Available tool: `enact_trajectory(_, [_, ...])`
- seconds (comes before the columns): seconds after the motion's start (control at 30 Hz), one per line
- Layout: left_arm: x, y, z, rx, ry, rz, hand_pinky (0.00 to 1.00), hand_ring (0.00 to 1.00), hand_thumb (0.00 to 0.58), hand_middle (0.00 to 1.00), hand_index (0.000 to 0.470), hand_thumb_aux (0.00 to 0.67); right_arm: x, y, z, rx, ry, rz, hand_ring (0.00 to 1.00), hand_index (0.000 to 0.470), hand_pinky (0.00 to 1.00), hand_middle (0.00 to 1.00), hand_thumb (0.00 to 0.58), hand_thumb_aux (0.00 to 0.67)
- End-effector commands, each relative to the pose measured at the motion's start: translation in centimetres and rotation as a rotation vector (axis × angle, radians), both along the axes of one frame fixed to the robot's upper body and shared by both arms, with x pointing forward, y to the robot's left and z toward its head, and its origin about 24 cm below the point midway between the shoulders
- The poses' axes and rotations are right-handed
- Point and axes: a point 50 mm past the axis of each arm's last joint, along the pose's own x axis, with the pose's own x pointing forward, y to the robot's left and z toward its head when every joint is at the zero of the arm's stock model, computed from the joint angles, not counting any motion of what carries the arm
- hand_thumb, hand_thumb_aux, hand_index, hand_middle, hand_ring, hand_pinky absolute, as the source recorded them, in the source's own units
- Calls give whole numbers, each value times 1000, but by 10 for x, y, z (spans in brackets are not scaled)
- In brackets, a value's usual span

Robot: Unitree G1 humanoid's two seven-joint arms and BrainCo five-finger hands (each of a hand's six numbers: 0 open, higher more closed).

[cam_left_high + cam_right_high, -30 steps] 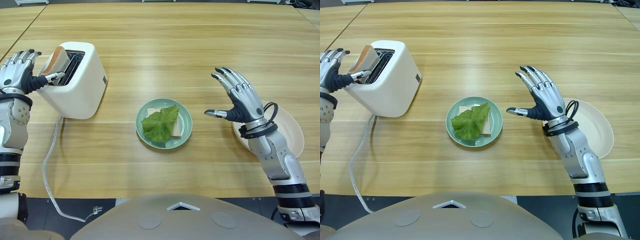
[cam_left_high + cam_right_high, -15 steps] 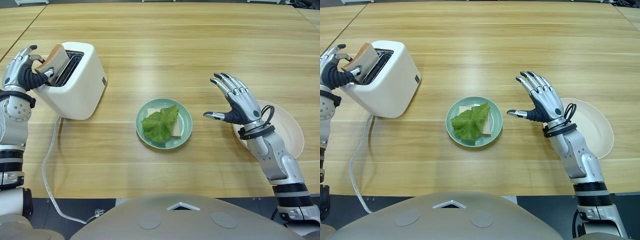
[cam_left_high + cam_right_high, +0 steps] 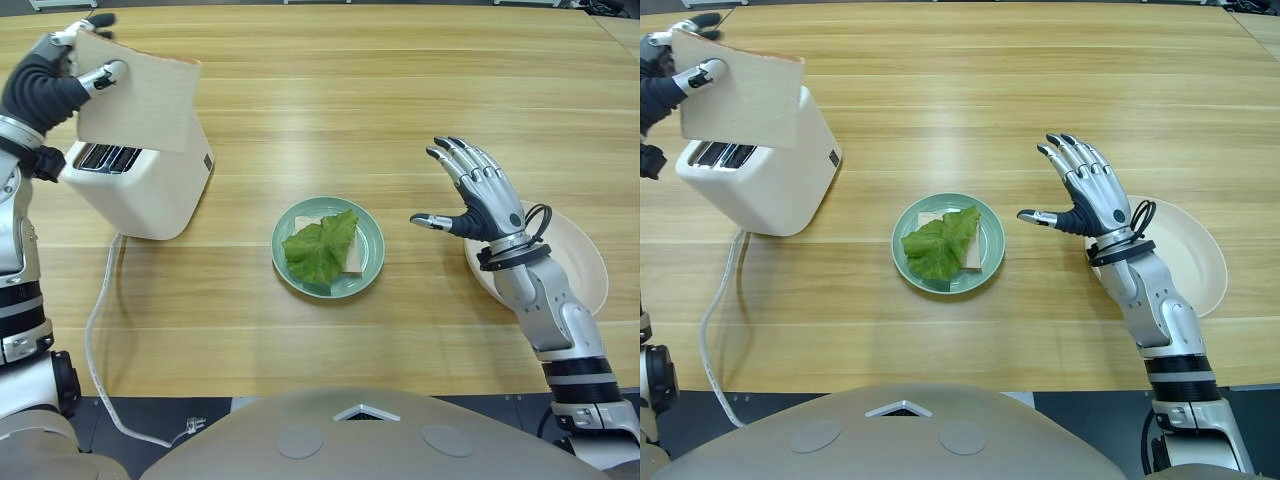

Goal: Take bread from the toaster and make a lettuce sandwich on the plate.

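- Bread slice [image 3: 140, 95]: pinched by its upper corner in left hand [image 3: 40, 85], hanging just above toaster [image 3: 145, 195] slots; corner grip probably chosen to leave the broad face free for laying down.
- Plate [image 3: 376, 250]: mid-table, well apart from toaster; lettuce [image 3: 320, 248] resting on lower slice [image 3: 353, 262], apparently ready for capping.
- Right hand [image 3: 482, 200]: fingers spread, empty, raised between plate and bowl [image 3: 585, 265]; likely parked clear of the transfer path.
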Motion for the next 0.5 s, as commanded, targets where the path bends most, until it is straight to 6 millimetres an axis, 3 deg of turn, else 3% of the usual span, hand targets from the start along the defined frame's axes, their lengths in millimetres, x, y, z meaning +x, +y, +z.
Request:
enact_trajectory(0.03, [-1, -16, -31, -215, 167, -136, 0, 0, 580, 0, 470, 670, 4, 4, -4, 6, 19, 14, 0, 0, 0, 0, 0, 0])
enact_trajectory(0.1, [-5, -26, -42, -327, 224, -199, 0, 0, 580, 0, 470, 670, 5, 5, -4, 6, 21, 19, 0, 0, 0, 0, 0, 0])
enact_trajectory(0.2, [-8, -49, -79, -476, 358, -263, 0, 0, 580, 0, 470, 670, 10, 6, -5, 14, 23, 30, 0, 0, 0, 0, 0, 0])
enact_trajectory(0.5, [0, -129, -141, -618, 531, -215, 0, 0, 580, 0, 470, 670, 17, 9, -17, 27, 61, 55, 0, 0, 0, 0, 0, 0])
